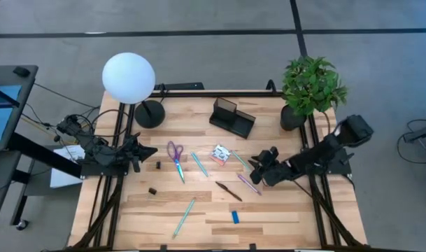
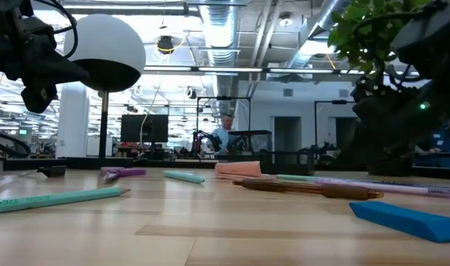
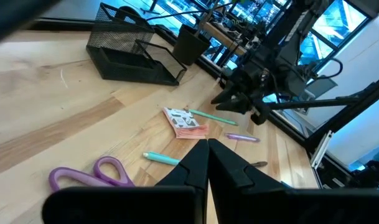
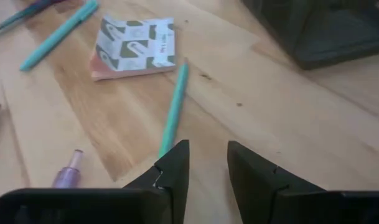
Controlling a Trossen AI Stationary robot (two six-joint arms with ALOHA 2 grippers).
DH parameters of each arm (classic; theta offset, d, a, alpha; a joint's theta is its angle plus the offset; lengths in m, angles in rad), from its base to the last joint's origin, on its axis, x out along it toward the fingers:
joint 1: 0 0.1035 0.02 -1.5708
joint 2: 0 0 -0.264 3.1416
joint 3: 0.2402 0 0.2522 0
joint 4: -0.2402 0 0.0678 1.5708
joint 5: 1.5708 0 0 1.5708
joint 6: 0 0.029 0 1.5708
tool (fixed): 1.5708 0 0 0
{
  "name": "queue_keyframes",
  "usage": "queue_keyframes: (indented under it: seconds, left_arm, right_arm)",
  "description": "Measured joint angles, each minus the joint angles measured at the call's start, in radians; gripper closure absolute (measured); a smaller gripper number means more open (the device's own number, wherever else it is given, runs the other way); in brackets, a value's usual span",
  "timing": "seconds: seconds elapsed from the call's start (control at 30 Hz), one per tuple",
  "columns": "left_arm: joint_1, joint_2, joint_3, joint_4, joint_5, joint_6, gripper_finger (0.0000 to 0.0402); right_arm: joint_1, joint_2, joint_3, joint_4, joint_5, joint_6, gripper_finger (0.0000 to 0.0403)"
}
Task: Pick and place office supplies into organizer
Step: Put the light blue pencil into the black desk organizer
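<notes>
Right gripper (image 4: 206,163) hangs unclenched and empty over a teal pen (image 4: 173,114) beside the patterned packet (image 4: 134,46); pen tip hidden. Organizer (image 1: 233,116) sits mid-desk toward the far edge. Left gripper (image 3: 208,149) clenched, empty, near the left edge.

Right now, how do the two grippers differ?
The left gripper is shut, fingers pressed together; the right gripper has a gap between its fingers. The left hangs at the table's left edge near the scissors; the right hangs over a teal pen near the packet. Neither holds anything.
</notes>
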Motion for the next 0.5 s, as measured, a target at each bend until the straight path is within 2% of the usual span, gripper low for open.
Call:
queue_keyframes:
  seconds: [0.2,0.5]
  left_arm:
    - [0.0,0.0,0.0,0.0,-0.001,0.0,0.0401]
    - [0.0,0.0,0.0,0.0,-0.002,0.0,0.0401]
  right_arm:
    - [0.029,0.069,0.001,0.123,0.065,0.007,0.0301]
    - [0.051,0.084,0.002,0.165,0.049,0.009,0.0301]
